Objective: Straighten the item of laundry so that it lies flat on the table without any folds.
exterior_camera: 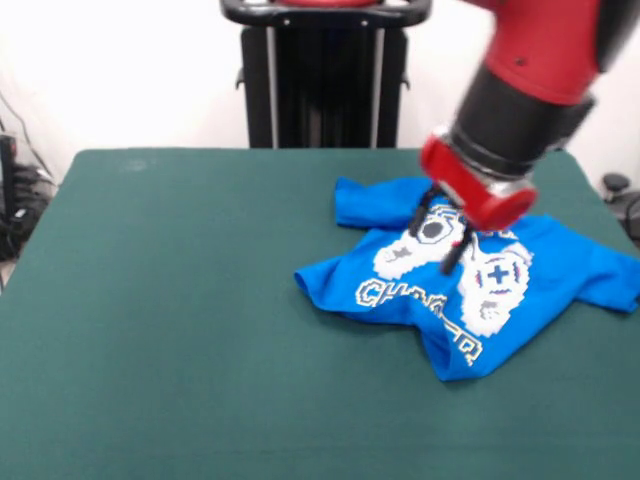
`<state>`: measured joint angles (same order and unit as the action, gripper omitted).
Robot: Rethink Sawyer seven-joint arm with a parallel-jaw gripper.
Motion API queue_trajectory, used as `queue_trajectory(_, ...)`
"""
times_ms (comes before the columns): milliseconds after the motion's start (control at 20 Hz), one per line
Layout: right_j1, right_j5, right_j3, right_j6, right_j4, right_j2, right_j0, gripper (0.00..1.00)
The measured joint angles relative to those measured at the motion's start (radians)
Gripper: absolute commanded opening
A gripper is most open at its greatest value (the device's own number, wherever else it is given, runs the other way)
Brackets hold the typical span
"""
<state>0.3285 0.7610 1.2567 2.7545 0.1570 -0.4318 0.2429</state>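
Blue T-shirt (470, 290) lies crumpled, folded at hem, toward one side of green table (160, 300). Red arm's gripper (440, 235) hovers over controller print, fingers parted, holding nothing (likely poised to pinch and spread cloth).

Bright, even light; blown-out white wall (120, 70); motion-blurred arm (540, 60); faint shadows.

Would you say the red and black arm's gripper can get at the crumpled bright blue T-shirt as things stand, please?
Probably yes. The gripper hangs directly over the bright blue T-shirt, with its black fingers spread apart and pointing down at the white controller print. Nothing lies between them on the dark green table.
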Motion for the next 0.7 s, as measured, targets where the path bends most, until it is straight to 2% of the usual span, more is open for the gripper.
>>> queue_trajectory(250,0.025,-0.036,0.076,0.000,-0.025,0.004,-0.076,1.00)
queue_trajectory(700,0.051,-0.052,0.169,0.000,-0.029,0.025,-0.159,1.00)
